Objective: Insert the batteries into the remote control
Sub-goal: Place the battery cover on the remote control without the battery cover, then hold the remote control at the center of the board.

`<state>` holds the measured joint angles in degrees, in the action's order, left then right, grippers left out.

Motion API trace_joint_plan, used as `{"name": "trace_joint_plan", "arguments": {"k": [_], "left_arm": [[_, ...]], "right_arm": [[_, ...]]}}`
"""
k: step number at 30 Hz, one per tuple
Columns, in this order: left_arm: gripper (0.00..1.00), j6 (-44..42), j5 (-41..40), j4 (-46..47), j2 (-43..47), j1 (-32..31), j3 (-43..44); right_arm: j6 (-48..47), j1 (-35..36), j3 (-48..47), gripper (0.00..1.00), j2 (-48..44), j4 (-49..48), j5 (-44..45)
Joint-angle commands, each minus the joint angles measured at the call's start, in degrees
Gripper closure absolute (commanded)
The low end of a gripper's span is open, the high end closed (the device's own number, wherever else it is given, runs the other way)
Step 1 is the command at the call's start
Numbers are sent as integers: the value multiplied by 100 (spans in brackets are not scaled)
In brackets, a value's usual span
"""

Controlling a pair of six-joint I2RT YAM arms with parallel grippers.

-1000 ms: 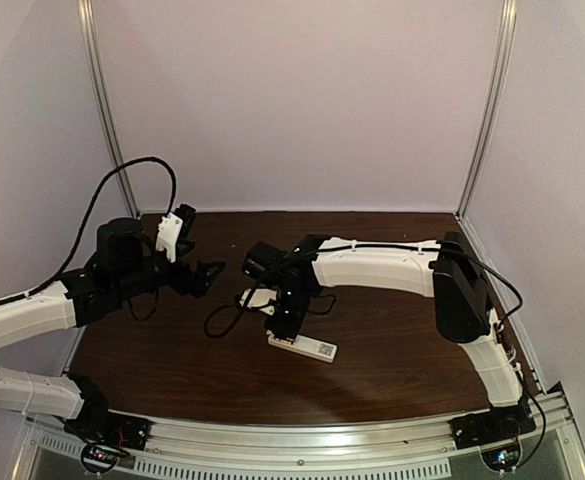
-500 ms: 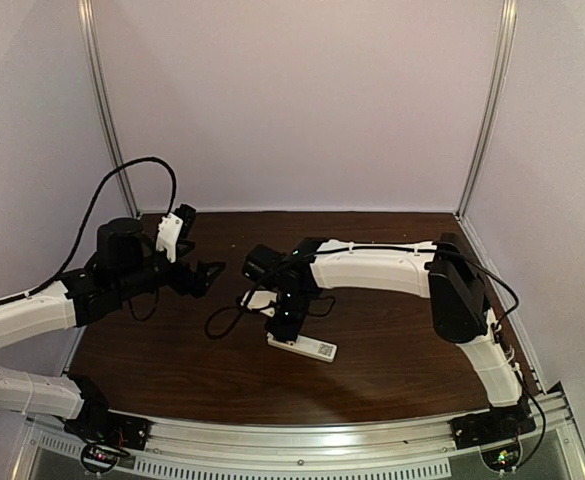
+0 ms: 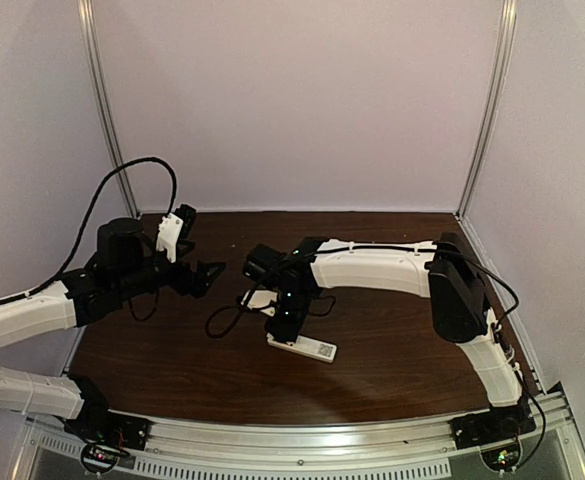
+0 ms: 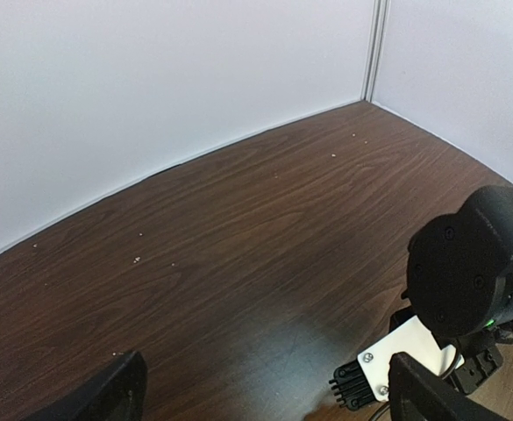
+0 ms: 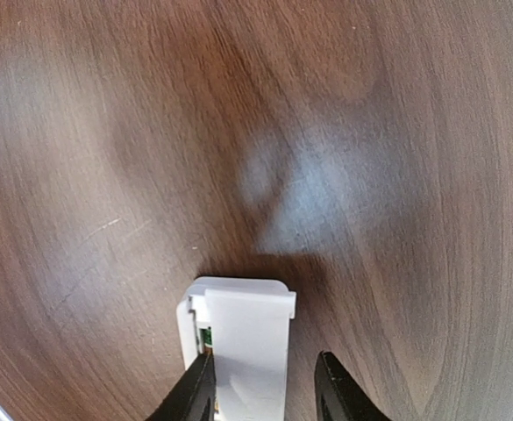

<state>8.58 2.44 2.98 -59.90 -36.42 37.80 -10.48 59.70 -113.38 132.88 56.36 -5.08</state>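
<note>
**Right arm, pose.** The arm rises from its base at the near right corner, bends at the elbow and runs leftward across the surface with its white forearm roughly level. The wrist turns down near the middle, so the right end effector points steeply at the wood.

**Right end effector, state.** The wrist view shows the right end effector partly spread. Its two dark fingers stand a little wider apart than the body between them. The finger on the left of that view overlaps the white edge. A strip of bare wood shows between the other finger and the opposite edge, so nothing is pinched.

**Remote control, position.** The remote control lies flat on the surface, near the centre and towards the near edge. It is angled, with its far end under the right fingertips and its other end pointing towards the near right. In the wrist view, the end of the remote control sits between the fingers and reaches a short way beyond their tips. Whether its compartment holds anything cannot be told.

**Left arm, pose.** The arm reaches in from the left side with its forearm raised above the surface and its wrist aimed towards the centre. The left end effector hangs in the air, well apart from the remote control.

**Left end effector, state.** The left end effector is spread wide and holds nothing. Its finger ends sit in the two lower corners of the wrist view

**Other.** A small white piece is screwed to the right wrist and is partly hidden by cable
</note>
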Motion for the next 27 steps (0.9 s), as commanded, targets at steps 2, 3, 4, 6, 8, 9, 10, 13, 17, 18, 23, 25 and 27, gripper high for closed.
{"name": "trace_joint_plan", "arguments": {"k": [2, 3, 4, 6, 8, 9, 10, 13, 17, 18, 23, 25, 27], "left_arm": [[3, 21, 59, 211, -23, 30, -71], [3, 21, 61, 211, -22, 30, -71], [3, 21, 56, 211, -22, 30, -72], [3, 19, 57, 205, -22, 30, -65], [3, 13, 64, 211, -20, 30, -67], [3, 18, 57, 211, -25, 30, -71], [3, 15, 70, 216, -33, 30, -67], [2, 24, 81, 227, -43, 30, -63], [2, 42, 69, 231, -41, 30, -62], [2, 63, 51, 244, -47, 30, -70], [3, 304, 11, 282, -39, 123, -42], [3, 524, -127, 269, -40, 163, -2], [3, 846, -145, 199, -98, 275, 78]], "right_arm": [[47, 6, -147, 60, 10, 103, 40], [45, 9, -155, 60, 10, 111, 30], [44, 11, -164, 60, 18, 114, 38], [40, 11, -187, 60, 27, 139, 30], [42, 2, -193, 59, 5, 128, 25], [42, -2, -201, 59, -5, 124, 36], [39, -2, -208, 59, -14, 135, 40], [50, -11, -248, 58, -32, 150, 62], [46, -12, -288, 57, -62, 195, 2], [48, -11, -297, 56, -94, 205, -48], [68, -19, -50, 37, -495, -69, -175], [73, -20, 197, 30, -707, -324, -174], [50, -20, 452, 25, -910, -516, -68]]}}
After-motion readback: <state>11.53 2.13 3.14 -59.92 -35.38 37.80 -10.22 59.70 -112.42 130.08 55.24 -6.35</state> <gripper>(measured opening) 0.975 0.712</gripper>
